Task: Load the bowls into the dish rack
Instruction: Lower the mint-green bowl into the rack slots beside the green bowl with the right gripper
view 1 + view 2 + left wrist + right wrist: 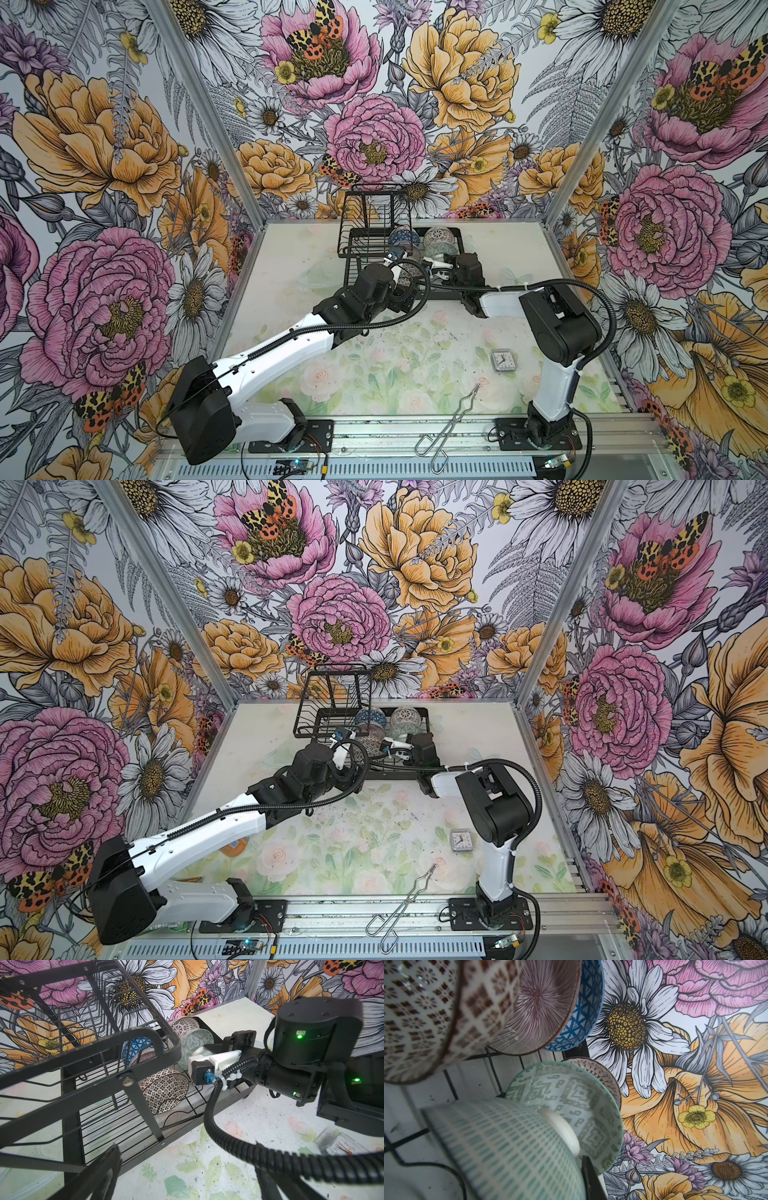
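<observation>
Six bowls stand on edge in the lower tray of the dish rack (pixel 99 1089), in two rows. The rack sits at the back of the table (pixel 519 249), with its raised shelf over the left end.

Row beside the shelf's right edge, back to front:
- blue-triangle bowl (pixel 137 1047)
- pink-striped bowl (pixel 542 1001), tucked close against the blue one
- mosaic bowl (pixel 166 1088), a little apart from the other two

Row toward the rack's right end, back to front:
- dotted bowl (pixel 182 1026)
- maze bowl (pixel 566 1095), leaning close to the dotted one
- mint bowl (pixel 500 1147)

Your right gripper (pixel 204 1049) reaches into the tray from the right. Its jaws are drawn almost together on the wall of the mint bowl. In the right wrist view one dark finger (pixel 589 1178) lies along the bowl's outside, near the white foot ring. You cannot tell whether the bowl's weight rests on the wires.

Your left gripper (pixel 187 1147) hangs just in front of the rack, below the shelf's corner. Its fingers are spread wide with nothing between them.

Elsewhere:
- A small clock (pixel 498 359) lies on the table near the right arm.
- Metal tongs (pixel 449 419) lie at the front edge, partly over the rail.
- A clear glass dish (pixel 316 278) lies just left of the rack.
</observation>
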{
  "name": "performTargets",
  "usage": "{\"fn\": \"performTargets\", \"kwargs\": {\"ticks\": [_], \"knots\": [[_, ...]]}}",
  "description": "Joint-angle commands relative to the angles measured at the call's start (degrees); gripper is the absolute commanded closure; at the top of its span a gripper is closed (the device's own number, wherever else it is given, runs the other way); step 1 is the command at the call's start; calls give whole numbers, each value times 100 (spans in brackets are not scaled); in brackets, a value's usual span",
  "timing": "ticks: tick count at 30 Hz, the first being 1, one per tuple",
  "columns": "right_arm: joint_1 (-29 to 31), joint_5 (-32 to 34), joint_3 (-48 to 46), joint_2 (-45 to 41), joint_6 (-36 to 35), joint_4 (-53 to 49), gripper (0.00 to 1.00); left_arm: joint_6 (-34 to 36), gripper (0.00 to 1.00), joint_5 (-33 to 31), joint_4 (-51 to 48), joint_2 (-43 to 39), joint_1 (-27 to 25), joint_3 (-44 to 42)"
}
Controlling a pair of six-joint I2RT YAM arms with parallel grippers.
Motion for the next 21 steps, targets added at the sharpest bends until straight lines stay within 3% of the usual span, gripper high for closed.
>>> {"fn": "performTargets", "kwargs": {"ticks": [1, 21], "knots": [[-21, -29, 161, -82, 147, -296, 100, -118, 1, 61, 42, -169, 71, -78], [-35, 62, 273, -53, 384, -339, 82, -167, 1, 17, -20, -318, 71, -183]]}}
